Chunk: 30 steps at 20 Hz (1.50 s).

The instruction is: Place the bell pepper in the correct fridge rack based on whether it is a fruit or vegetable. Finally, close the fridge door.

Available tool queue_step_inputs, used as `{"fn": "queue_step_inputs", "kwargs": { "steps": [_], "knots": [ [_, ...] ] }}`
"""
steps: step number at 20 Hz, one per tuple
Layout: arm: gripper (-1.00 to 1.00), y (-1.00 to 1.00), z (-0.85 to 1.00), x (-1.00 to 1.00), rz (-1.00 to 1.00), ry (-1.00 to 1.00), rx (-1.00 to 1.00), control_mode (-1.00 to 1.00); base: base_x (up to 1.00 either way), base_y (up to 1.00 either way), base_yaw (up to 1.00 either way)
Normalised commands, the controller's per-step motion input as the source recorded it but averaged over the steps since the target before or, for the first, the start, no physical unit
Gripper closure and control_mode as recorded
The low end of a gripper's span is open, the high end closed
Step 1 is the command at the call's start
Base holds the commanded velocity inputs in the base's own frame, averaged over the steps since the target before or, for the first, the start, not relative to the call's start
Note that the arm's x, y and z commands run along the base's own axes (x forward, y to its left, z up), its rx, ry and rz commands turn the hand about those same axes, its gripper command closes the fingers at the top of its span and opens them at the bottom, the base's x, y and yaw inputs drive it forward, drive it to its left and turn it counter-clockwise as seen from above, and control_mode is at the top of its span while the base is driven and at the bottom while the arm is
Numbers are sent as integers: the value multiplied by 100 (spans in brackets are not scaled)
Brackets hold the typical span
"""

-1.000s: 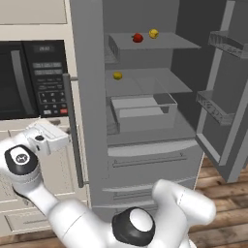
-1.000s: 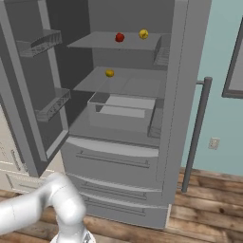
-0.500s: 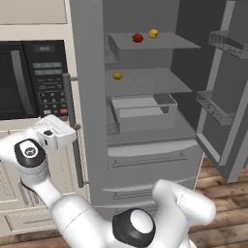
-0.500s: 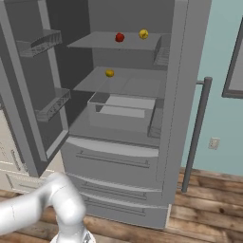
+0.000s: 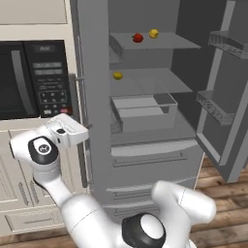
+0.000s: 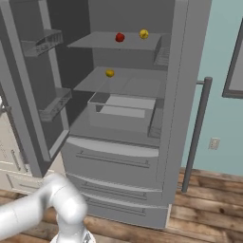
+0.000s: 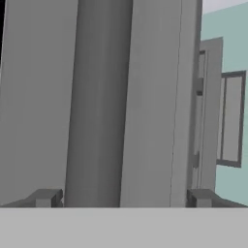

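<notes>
The bell pepper (image 5: 138, 38) already sits on the top shelf (image 5: 169, 42) of the fridge (image 5: 145, 145), in the upper middle of the left base view, just beside a small yellow fruit (image 5: 153, 33) to its right; the two look close but apart. In the right base view the same pair shows at the top centre. A second yellow fruit (image 5: 117, 75) lies alone on the middle shelf (image 5: 160, 80), toward its left edge. Whether the top shelf is the right rack for a vegetable cannot be read from the pictures, but the placing step looks done, since nothing is held.

What is left, by my judgement, is the door. The right-hand door (image 5: 227, 97) stands wide open at the right edge of the left base view. The gripper (image 7: 121, 197) is at the left-hand door (image 5: 92, 97), in the left middle of the left base view, near its long vertical handle (image 5: 77, 131). In the hand view the handle runs as a dark bar from top to bottom between the fingertips (image 7: 46, 197), so the jaws stand apart on either side of it, not clamped.

Counted: one red pepper, two yellow fruits, two shelves, one clear drawer bin (image 5: 143, 111) below them, two door racks (image 5: 227, 43) on the open door, three lower freezer drawers (image 5: 155, 160), and one microwave (image 5: 34, 80) at the left.
</notes>
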Motion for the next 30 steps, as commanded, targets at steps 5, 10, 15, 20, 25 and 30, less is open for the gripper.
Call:
{"fn": "queue_step_inputs", "kwargs": {
  "steps": [5, 10, 15, 20, 25, 30],
  "knots": [
    [-100, -57, 0, 30, 0, 0, 0, -100, 0, 0, 0],
    [-100, -64, 0, 40, 0, 0, 0, -100, 0, 0, 0],
    [-100, -68, 0, 47, 0, 0, 0, -100, 0, 0, 0],
    [-100, -66, 0, 48, 0, 0, 0, -100, 0, 0, 0],
    [-100, -59, 0, 42, 1, 0, 0, -100, 0, 0, 0],
    [-100, -55, 4, 40, 1, 0, 0, -100, 0, 0, 0]
  ]
}}
